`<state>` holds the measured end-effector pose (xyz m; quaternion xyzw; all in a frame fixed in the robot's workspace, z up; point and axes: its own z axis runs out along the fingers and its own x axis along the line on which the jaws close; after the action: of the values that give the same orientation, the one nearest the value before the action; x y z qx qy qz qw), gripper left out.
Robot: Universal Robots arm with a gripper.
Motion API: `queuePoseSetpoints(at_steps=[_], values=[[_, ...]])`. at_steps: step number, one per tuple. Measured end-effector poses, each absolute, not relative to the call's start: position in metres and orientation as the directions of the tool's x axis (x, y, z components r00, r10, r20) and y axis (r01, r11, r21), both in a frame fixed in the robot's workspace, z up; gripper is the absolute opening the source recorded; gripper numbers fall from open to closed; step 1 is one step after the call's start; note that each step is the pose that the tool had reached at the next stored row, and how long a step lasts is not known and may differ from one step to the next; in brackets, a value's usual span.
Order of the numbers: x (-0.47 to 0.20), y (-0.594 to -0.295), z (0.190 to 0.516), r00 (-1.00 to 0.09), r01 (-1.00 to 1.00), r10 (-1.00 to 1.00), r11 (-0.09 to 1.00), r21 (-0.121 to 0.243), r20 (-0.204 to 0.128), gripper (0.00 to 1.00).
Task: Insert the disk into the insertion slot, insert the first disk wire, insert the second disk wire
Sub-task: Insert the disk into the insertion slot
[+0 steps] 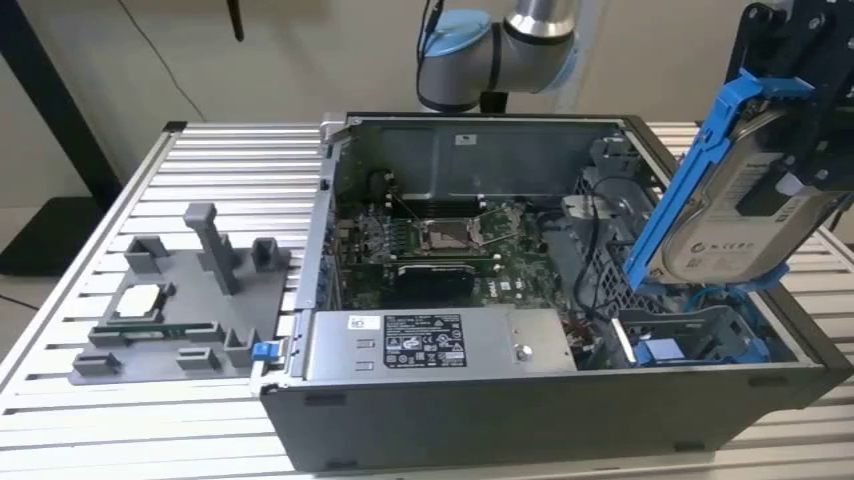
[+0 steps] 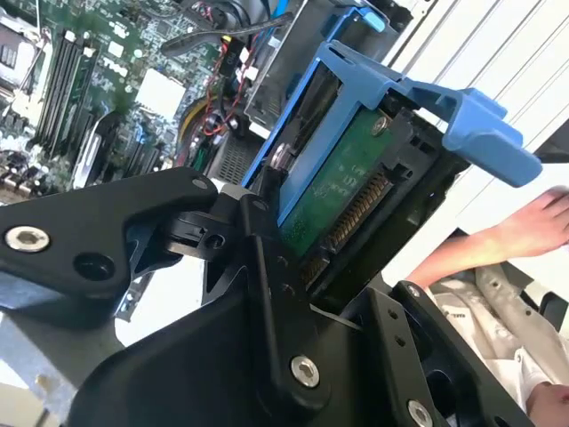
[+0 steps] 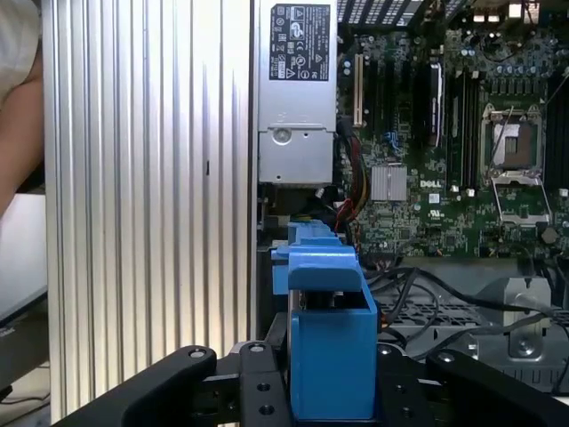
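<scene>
**Disk clamped, tilted above the bay**

The gripper point(image 3: 331, 378) was closed on the disk point(image 1: 727, 215), its jaws pinching the blue carrier from both sides. The disk hung steeply tilted, its long axis running down and away from the gripper toward the insertion slot point(image 1: 687, 335). The slot lay below the gripper, just under the carrier's low end, not yet entered. Loose cables point(image 1: 597, 255) crowded one flank of the slot and the case wall point(image 1: 801, 375) hemmed the other, so clearance looked narrow.

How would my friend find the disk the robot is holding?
Find the open computer case on the slatted table. Above its end at the exterior view's right, the gripper holds the disk tilted. It is silver-white in a bright blue frame, unlike the grey labelled box inside.
</scene>
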<state>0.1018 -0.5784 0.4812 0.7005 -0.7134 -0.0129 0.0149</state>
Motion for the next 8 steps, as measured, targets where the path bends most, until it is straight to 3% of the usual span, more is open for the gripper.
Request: queuePoseSetpoints(at_steps=[8], values=[[0.1018,-0.5814,0.4759,-0.018,-0.999,-1.000,0.018,0.039,0.003,0.00]])
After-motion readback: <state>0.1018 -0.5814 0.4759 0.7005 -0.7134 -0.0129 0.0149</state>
